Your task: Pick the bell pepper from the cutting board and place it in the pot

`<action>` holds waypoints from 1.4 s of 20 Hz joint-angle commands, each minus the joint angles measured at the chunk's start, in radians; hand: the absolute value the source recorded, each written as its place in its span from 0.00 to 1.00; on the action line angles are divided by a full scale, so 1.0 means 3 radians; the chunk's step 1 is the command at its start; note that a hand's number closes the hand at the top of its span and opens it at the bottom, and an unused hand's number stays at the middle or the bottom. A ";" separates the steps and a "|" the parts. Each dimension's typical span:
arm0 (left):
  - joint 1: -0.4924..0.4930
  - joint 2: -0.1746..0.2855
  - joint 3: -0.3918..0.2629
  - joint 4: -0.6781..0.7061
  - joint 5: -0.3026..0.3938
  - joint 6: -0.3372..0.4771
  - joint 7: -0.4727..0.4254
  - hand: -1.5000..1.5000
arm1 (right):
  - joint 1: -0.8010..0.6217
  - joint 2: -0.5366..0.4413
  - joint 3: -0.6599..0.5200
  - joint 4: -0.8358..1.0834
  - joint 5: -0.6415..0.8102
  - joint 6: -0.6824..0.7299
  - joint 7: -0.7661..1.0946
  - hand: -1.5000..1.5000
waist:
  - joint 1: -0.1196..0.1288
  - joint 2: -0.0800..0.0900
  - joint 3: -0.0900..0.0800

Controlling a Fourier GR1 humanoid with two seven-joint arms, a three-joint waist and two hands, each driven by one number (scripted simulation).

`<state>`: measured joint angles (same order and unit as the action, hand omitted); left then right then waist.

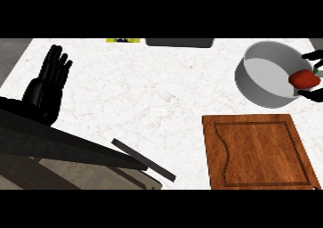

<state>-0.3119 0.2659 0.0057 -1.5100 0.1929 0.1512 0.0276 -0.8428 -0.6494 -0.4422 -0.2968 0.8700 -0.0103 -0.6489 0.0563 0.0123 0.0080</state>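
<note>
Our right hand (316, 92) clasps the red bell pepper (304, 79) over the right rim of the grey pot (245, 71). We judge it light, slick-skinned, best held across its widest part. The cutting board (259, 151) lies just beside the pot; our left hand (49, 82) rests open, well left of it

The cutting board (256, 153) lies on the counter (144, 93), at the front on the right side. The pot (268, 78) stands just behind the board, near the right edge. The bell pepper (304, 79) is at the pot's right rim, between the fingers and thumb of the right hand (316, 56). The left hand (49, 84) rests far over on the left, fingers up.
</note>
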 commanded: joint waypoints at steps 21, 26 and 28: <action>-0.0040 -0.0038 -0.0074 -0.0089 0.0029 0.0115 0.0037 0.50 | -0.0194 -0.0595 -0.1234 0.0555 -0.1335 0.1103 -0.0163 0.00 | -0.0008 0.0057 -0.0003; -0.0017 0.0041 -0.0044 -0.0072 0.0117 0.0005 0.0043 0.50 | -0.0026 -0.0829 -0.1353 0.0565 -0.1457 0.1359 -0.0214 0.00 | 0.0014 0.0069 0.0002; -0.0079 0.0030 -0.0042 -0.0151 0.0074 0.0120 0.0106 0.50 | 0.0076 -0.0952 -0.1379 0.0558 -0.1480 0.1452 -0.0248 0.00 | 0.0012 0.0067 0.0009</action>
<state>-0.3003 0.2792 -0.0138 -1.5396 0.2183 0.1663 0.0309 -0.8478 -0.8783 -0.8298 -0.1323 0.4518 0.3724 -0.7238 0.0598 0.0195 0.0143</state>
